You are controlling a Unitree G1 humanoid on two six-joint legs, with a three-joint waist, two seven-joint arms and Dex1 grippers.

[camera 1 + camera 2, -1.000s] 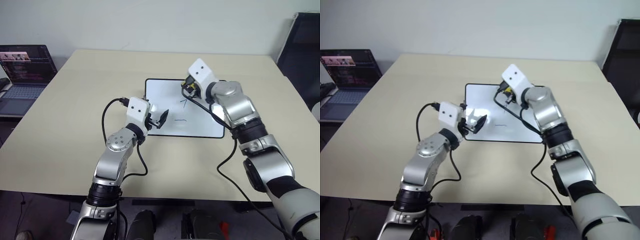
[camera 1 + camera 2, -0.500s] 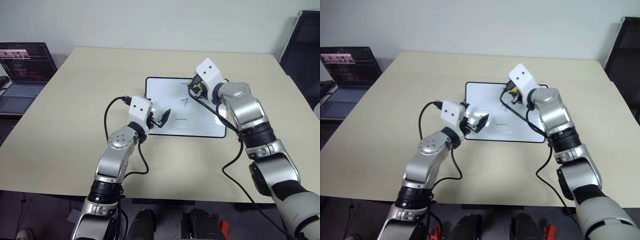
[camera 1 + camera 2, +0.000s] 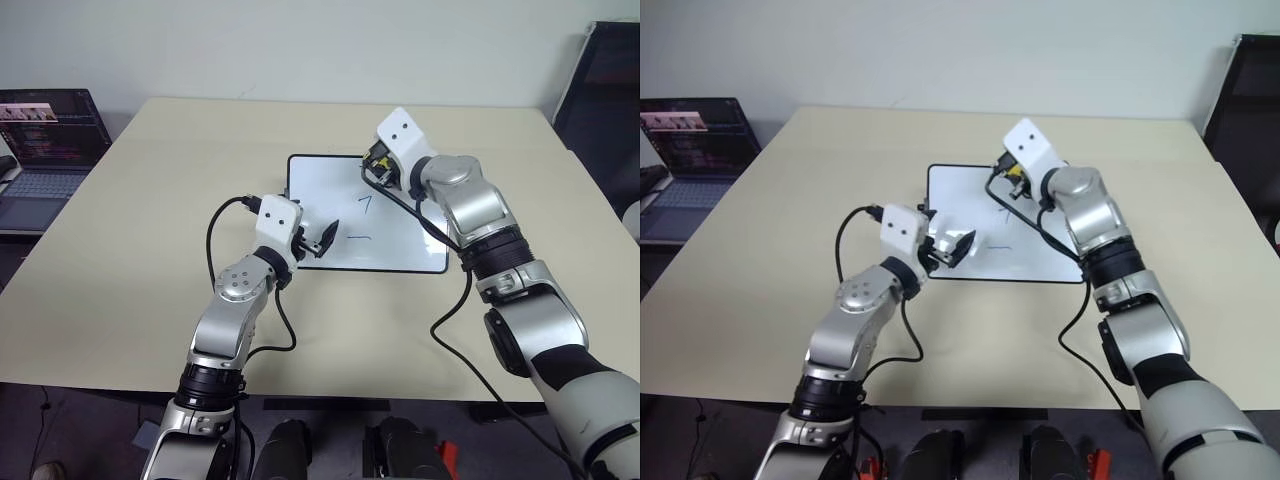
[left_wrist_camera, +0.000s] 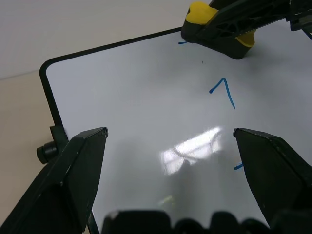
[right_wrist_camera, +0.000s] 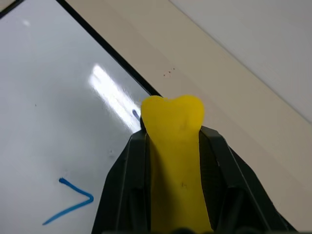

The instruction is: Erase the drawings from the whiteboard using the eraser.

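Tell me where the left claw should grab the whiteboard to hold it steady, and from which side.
Probably the whiteboard's short edge nearest the left claw, beside the small black knob. Come in level from that side: the board lies flat, its thin frame is the only graspable lip, and the open claw already faces it. That stays clear of the right claw working the eraser at the far edge.

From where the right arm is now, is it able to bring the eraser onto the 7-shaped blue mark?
Probably yes. The right pincer is shut on the eraser at the far edge of the whiteboard. The 7-shaped mark lies close by on bare board, and nothing stands between them.
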